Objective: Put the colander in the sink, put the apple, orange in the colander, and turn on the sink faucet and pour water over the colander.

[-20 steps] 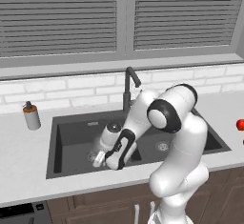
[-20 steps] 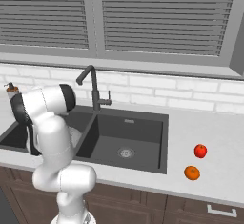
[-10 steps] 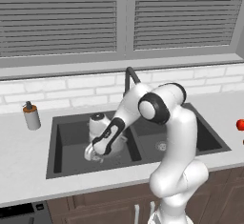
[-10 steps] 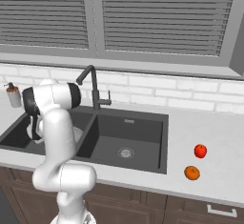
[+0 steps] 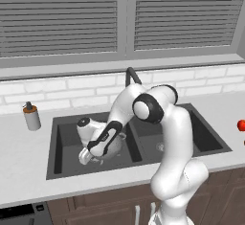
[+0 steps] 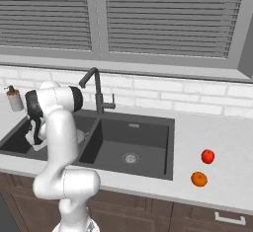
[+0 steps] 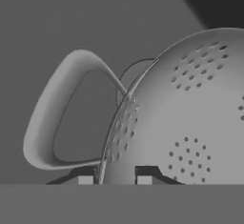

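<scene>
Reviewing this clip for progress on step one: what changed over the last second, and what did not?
The arm swung left and lowered the colander deeper into the left basin of the sink; the gripper is open around the colander's rim, beside a loop handle. The apple and orange lie unmoved on the counter, the sink faucet is unchanged, and the soap dispenser stands where it was.

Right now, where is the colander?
The colander is in the sink's left basin in the left base view, its rim between the open fingers of the end effector, left of the sink faucet.
</scene>
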Robot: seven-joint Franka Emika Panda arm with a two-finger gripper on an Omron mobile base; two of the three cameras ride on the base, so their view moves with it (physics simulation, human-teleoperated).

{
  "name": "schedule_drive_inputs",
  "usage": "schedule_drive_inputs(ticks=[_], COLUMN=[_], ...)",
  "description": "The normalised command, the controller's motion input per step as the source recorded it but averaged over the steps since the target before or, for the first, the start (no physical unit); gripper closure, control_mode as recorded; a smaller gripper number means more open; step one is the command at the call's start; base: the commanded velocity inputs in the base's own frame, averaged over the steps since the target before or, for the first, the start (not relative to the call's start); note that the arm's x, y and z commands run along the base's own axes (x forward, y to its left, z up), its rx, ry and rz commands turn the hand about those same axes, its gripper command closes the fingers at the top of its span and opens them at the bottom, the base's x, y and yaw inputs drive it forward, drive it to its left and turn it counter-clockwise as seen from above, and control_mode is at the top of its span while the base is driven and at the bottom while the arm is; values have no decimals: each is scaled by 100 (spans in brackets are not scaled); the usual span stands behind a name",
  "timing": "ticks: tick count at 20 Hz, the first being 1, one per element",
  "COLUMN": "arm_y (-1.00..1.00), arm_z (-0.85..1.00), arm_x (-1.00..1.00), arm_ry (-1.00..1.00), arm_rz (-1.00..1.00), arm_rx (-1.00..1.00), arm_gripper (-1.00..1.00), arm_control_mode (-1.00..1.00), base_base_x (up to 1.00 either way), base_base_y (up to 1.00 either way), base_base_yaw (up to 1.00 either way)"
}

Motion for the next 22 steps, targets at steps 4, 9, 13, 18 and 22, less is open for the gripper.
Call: schedule_drive_inputs(ticks=[4, 9, 13, 18, 22], arm_y=[-1, -17, -30, -23, -8], arm_z=[-22, -1, 4, 17, 55], arm_x=[0, 0, 0, 0, -25], arm_ry=[0, 0, 0, 0, -1], arm_rz=[-5, -7, -6, -6, -3], arm_rx=[-10, -3, 0, 0, 1], arm_gripper=[-100, -100, -100, -100, -100], arm_control_mode=[-100, -100, -100, -100, -100], base_base_x=[0, 0, 0, 0, 0], base_base_y=[0, 0, 0, 0, 0], base_base_yaw=[0, 0, 0, 0, 0])
